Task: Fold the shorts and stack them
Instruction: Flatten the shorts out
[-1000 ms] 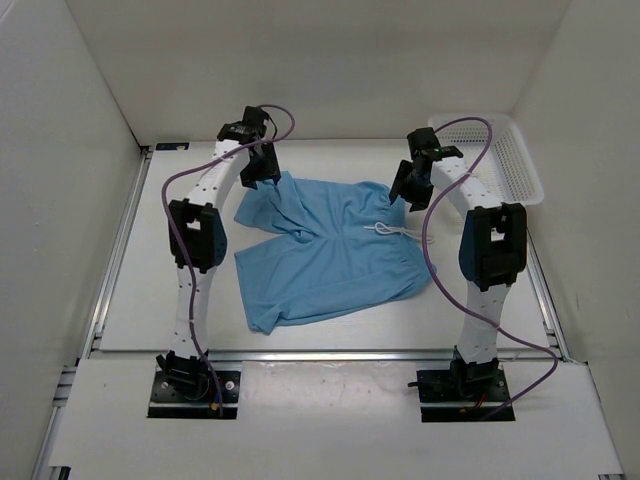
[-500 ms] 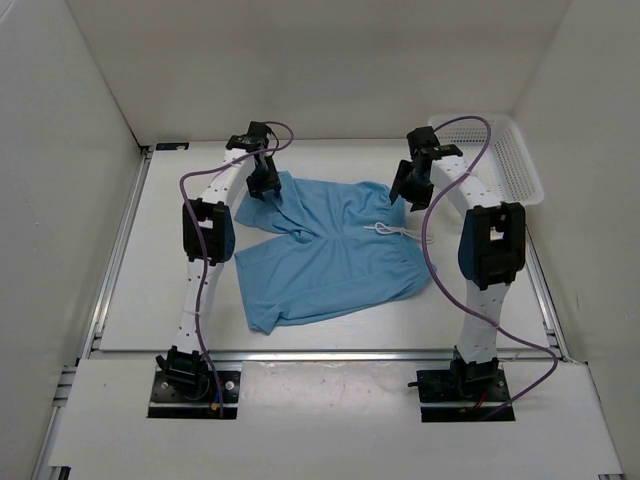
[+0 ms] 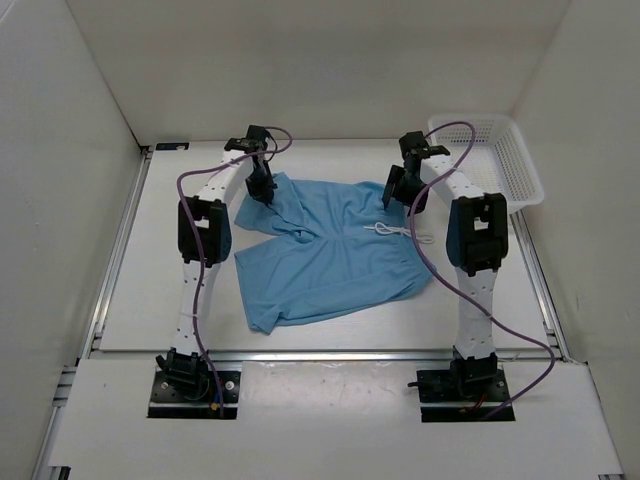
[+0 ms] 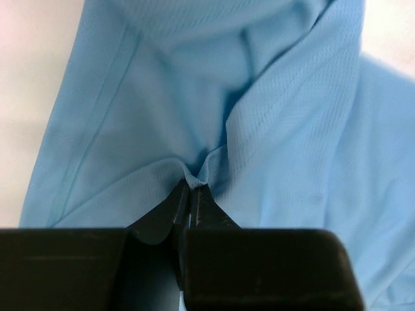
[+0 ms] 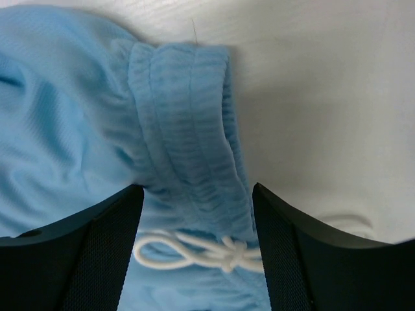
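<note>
Shorts (image 3: 330, 250), one pair, light blue: spread flat on the table (image 3: 150, 290), left of the white mesh basket (image 3: 522, 172), waist end toward the basket, legs away from it. Gathered waistband (image 5: 188, 123) with a white drawstring (image 5: 194, 251) tied in a bow. Left gripper (image 4: 190, 189): on the back leg, in from the hem, jaws pressed together, pinching a small raised fold of fabric. Right gripper (image 5: 194, 194): over the waistband corner on the basket side, jaws spread, one finger either side of the band.
</note>
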`<control>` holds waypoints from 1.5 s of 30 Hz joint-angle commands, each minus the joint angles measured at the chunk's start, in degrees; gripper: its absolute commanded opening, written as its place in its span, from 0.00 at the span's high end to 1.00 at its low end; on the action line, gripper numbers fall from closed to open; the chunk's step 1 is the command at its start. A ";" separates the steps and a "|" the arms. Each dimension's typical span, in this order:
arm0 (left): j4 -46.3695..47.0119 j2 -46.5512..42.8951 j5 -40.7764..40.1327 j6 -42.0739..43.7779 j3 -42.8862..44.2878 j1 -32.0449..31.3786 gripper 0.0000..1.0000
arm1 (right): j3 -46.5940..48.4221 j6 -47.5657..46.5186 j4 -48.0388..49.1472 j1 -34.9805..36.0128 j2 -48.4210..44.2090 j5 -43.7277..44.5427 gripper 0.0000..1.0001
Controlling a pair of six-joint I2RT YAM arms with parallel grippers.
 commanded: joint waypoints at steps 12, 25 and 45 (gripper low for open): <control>0.68 -31.99 -6.61 -1.30 -31.09 -0.54 0.90 | 3.17 -0.06 -0.21 0.17 5.37 -1.32 0.52; 1.83 -43.80 -11.08 -11.25 -53.54 -3.62 0.16 | -1.92 -0.06 2.07 0.17 0.98 -2.47 0.47; -5.74 -7.15 -7.14 0.19 0.27 2.62 0.03 | 16.25 -1.12 -3.81 0.17 6.57 1.30 0.40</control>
